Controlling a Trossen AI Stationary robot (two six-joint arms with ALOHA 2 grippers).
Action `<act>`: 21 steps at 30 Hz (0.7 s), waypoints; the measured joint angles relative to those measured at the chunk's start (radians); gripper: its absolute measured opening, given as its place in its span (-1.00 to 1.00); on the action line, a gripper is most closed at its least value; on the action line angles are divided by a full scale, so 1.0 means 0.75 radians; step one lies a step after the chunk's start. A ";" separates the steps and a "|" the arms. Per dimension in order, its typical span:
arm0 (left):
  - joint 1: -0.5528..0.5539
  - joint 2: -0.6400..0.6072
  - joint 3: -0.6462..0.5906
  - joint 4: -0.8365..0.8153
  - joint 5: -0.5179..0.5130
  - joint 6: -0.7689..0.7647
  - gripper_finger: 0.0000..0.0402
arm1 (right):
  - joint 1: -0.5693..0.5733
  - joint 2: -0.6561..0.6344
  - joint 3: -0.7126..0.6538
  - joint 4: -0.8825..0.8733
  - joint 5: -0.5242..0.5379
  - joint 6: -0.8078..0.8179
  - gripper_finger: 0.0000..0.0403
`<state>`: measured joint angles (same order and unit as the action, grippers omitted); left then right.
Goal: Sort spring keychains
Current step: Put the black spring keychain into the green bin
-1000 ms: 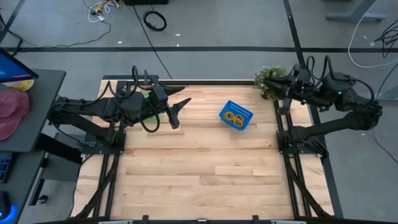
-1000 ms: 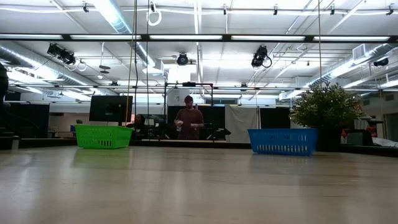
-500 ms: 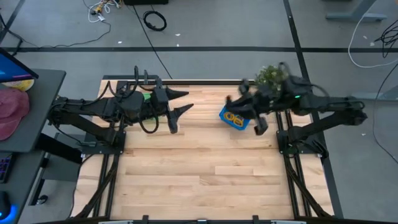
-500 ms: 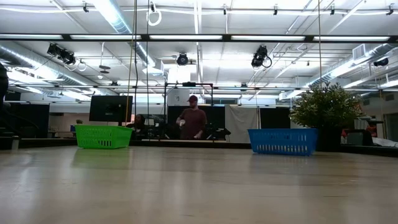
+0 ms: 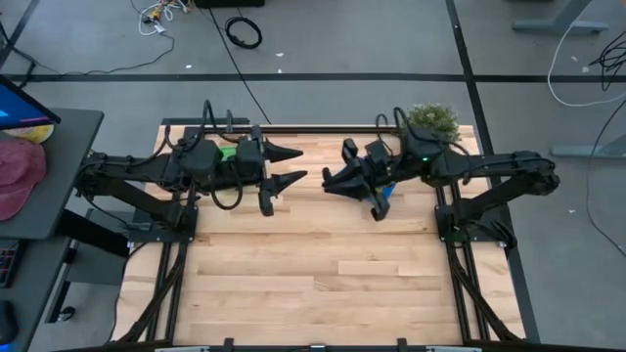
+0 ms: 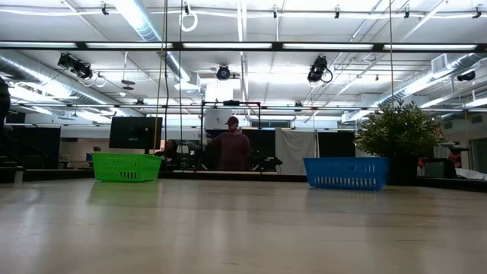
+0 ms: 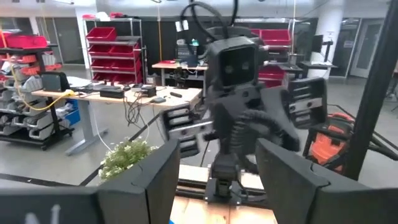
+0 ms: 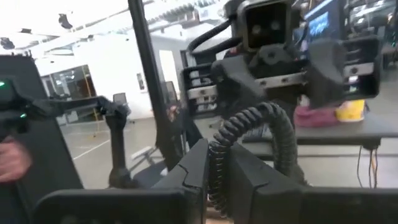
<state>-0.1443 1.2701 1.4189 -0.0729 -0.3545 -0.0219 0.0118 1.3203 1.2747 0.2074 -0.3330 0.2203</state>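
The right hand is closed on a small black coiled spring keychain. Its two dark fingers stand close together, and the coil rises from between them in an arch. Reading the pale wooden table from above as a clock, with the far edge at twelve, this hand hangs just short of twelve o'clock, a touch toward one. It points toward nine.

Facing it from the nine o'clock side is the left hand. Its fingers are spread wide with nothing between them, and it points toward three. The two hands are near each other, tip to tip, but apart. Each wrist camera looks straight at the other arm.

The right arm reaches in from three o'clock and lies across the blue plastic mesh basket, so from above only a sliver of blue shows beneath it. I cannot tell what is in that basket. The left arm comes in from nine o'clock and covers most of the green plastic mesh basket, which sits toward eleven o'clock.

From table height both baskets stand on the far part of the table, well apart. Neither hand shows in that view.

A small bushy green plant sits at the one o'clock corner, just beyond the blue basket. In the room beyond the table stands a person in a dark red top and cap.
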 joint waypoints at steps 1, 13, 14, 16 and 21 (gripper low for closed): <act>0.002 0.000 0.000 0.000 0.002 0.000 0.06 | -0.005 0.018 0.000 0.035 0.001 0.000 -0.80; 0.002 0.093 0.001 0.063 0.001 -0.001 0.06 | -0.017 0.119 0.002 0.218 -0.022 0.017 -0.80; 0.003 0.107 0.001 0.079 -0.002 -0.001 0.06 | -0.017 0.121 0.002 0.216 -0.027 0.021 -0.80; 0.003 0.129 0.001 0.114 -0.001 0.000 0.06 | -0.017 0.122 0.002 0.213 -0.025 0.031 -0.80; 0.005 0.150 0.001 0.159 -0.016 0.004 0.06 | -0.017 0.121 0.002 0.211 -0.027 0.036 -0.80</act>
<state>-0.1402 1.3824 1.4193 0.0459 -0.3664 -0.0189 -0.0010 1.4112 1.2762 0.3659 -0.3534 0.2473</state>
